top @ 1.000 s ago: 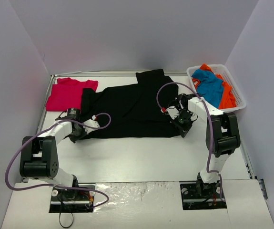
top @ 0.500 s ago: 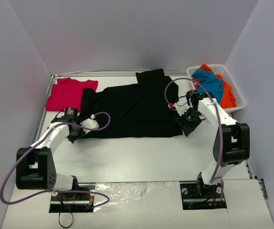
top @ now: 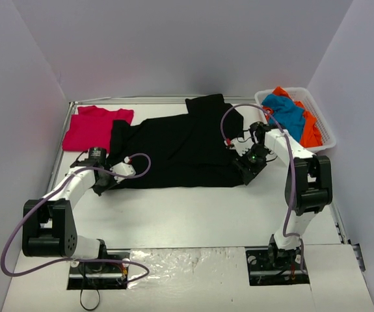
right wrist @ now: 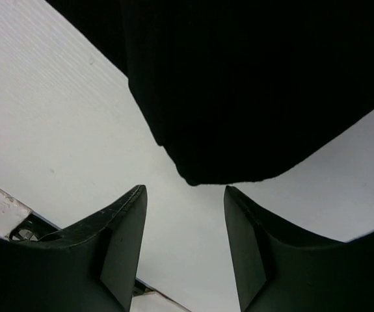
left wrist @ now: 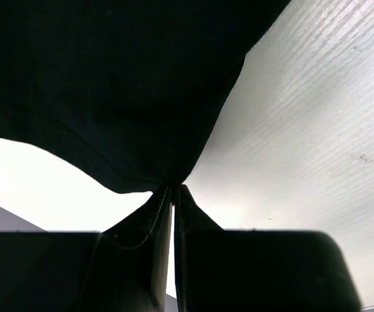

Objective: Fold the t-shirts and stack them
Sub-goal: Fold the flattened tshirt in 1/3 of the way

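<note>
White tabletop (top: 200,208) carries our black t-shirt (top: 173,149), spread flat. Left of the black shirt lies the crimson t-shirt (top: 89,128). Our left claw (left wrist: 173,188) is clenched on its near-left corner. Our right claw (right wrist: 185,195) gapes, holding nothing, just off its near-right corner. Right of it, a basket (top: 328,132) holds a blue t-shirt (top: 285,114) and an orange t-shirt (top: 310,130).

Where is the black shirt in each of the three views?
Top external: black shirt spread across mid-table.
Left wrist: fills the upper left; its corner is pinched in the shut left hand.
Right wrist: upper right; its corner lies just ahead of the open right hand, not touching it.
Shared landmark: the white table.
</note>
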Motion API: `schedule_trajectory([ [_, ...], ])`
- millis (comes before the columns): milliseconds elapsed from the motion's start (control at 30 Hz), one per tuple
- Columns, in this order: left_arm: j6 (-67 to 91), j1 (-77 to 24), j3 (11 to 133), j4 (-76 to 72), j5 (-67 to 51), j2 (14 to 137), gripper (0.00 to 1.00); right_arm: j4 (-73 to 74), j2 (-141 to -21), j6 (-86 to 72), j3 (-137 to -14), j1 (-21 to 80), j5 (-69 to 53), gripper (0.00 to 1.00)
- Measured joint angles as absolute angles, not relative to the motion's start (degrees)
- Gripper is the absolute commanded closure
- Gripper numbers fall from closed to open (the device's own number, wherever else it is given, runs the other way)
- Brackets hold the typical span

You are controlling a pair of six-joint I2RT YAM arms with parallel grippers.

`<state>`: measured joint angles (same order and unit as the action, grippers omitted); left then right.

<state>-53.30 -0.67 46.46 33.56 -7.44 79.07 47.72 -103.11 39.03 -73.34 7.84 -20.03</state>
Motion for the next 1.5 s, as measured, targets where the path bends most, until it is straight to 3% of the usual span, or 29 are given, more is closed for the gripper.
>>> schedule_trajectory([
  [300,-53.21,-0.67,45.56,33.17,-7.46,79.94,0.98,45.98,-106.21,39.68,-74.56,7.84,-23.24,0.57],
  [333,-53.19,-0.67,45.54,33.12,-7.46,80.05,0.98,45.91,-106.52,39.97,-74.46,7.84,-23.51,0.62],
  [367,-53.17,-0.67,45.52,33.10,-7.46,80.16,0.98,45.80,-106.65,40.23,-74.35,7.84,-23.59,0.84],
  [433,-53.10,-0.67,45.52,33.08,-7.46,80.29,0.98,45.50,-106.67,40.99,-73.95,7.81,-24.01,1.00],
  [800,-52.69,-0.67,45.52,33.54,-7.55,80.16,0.98,44.53,-103.59,40.60,-71.31,7.33,-21.04,1.00],
  [1500,-55.94,-0.67,45.98,47.46,-11.77,62.87,0.98,55.18,-82.24,48.42,-61.08,-3.88,-15.79,1.00],
])
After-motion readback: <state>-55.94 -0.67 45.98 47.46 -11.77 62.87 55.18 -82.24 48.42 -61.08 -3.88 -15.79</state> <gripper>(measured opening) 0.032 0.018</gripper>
